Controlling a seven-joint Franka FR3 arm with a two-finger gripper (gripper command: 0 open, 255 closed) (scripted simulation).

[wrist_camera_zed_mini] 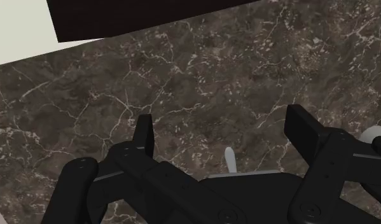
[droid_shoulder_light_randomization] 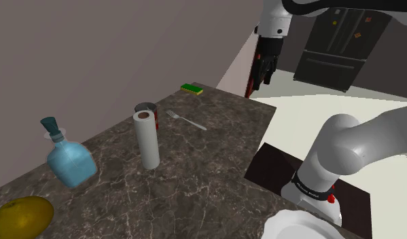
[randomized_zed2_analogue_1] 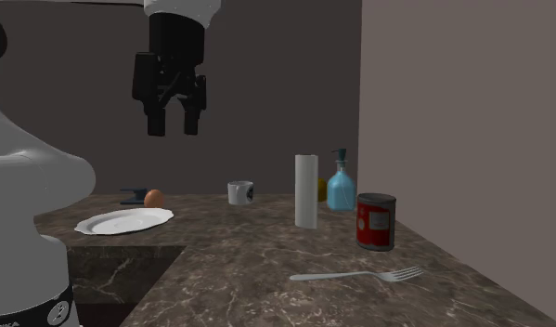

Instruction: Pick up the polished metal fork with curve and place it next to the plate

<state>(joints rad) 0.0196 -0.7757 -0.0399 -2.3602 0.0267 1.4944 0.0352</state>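
Marbled dark counter (randomized_zed2_analogue_1: 239, 255) bears a slim, pale-silver fork (randomized_zed2_analogue_1: 359, 275), tines gently curved, lying just beside the red can (randomized_zed2_analogue_1: 376, 221) near an edge, bare stone around it, the gripper (randomized_zed2_analogue_1: 172, 130) well higher than the can, fingers spread, empty.

Little legible in any view.
- Red can (randomized_zed2_analogue_1: 376, 221): the label has a pale patch with marks on it, too small to read.
- Mug (randomized_zed2_analogue_1: 239, 192): dark mark on its side, can't resolve it as letters.
- Black band (droid_shoulder_light_randomization: 310, 191) on the arm's base: a row of small white lettering, not readable. Same band in the second exterior view, only partly readable: "KA" at the end, the letters before it unreadable.
- Fridge (droid_shoulder_light_randomization: 331, 61): small coloured squares on the doors, no text to make out.
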